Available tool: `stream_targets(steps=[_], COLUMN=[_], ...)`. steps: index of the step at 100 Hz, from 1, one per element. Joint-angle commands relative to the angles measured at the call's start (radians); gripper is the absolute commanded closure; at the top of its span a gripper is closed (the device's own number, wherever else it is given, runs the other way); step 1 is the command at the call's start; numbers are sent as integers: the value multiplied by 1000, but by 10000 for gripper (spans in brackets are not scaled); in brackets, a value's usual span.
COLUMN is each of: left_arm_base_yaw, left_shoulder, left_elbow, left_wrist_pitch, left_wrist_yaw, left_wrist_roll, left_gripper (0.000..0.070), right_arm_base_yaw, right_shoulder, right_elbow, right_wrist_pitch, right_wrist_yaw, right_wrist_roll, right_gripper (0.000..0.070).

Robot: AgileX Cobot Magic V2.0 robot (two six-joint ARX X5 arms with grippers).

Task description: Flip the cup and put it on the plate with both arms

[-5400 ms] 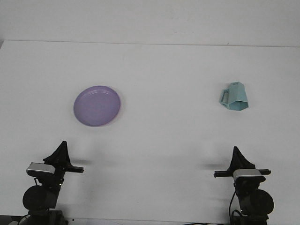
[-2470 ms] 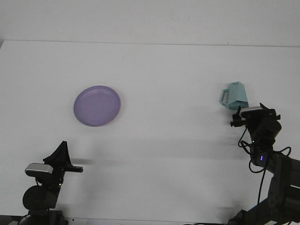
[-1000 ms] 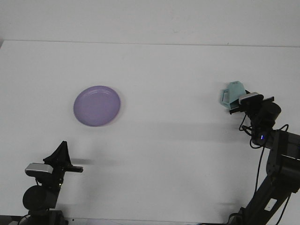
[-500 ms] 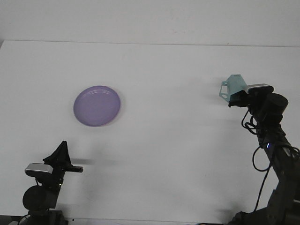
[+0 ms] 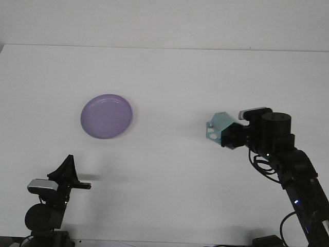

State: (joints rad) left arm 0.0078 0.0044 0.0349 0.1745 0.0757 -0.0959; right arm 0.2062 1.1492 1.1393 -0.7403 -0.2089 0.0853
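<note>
The right tool reaches in from the lower right and points left across the white surface. It is closed on the pale teal cup, which sticks out from its tip on the left side. The cup is tipped onto its side in the grip, lifted clear of the surface, with one flat face turned toward the camera. Its handle cannot be made out clearly from this view.

The purple plate lies flat on the surface well apart from the cup, off to the left and slightly farther back. Nothing rests on it.

The left tool sits low at the near left corner, close to its base, in front of the plate and well apart from it. It holds nothing; its pointed dark fingers appear drawn together, though the view is too small to be certain how far they are parted.
</note>
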Motion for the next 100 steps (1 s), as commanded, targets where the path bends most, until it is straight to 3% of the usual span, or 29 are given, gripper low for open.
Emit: stream_targets(steps=[1, 38, 53, 100], left_arm_base_yaw=[-2, -2, -2, -2], left_shoulder=[0, 0, 0, 0], left_elbow=[-9, -9, -9, -9], left_wrist_pitch=[14, 12, 6, 6], left_wrist_yaw=[2, 2, 2, 2], left_wrist_roll=[-3, -3, -3, -3], left_gripper=[688, 688, 688, 688], right_arm_base_yaw=[64, 334, 393, 465], right_shoulder=[40, 337, 484, 659], right_elbow=[44, 177, 282, 348], right_wrist_pitch=[-76, -337, -438, -464], right_wrist_yaw=[2, 41, 115, 103], right_wrist_roll=[20, -12, -47, -78], right_gripper=[694, 694, 694, 694])
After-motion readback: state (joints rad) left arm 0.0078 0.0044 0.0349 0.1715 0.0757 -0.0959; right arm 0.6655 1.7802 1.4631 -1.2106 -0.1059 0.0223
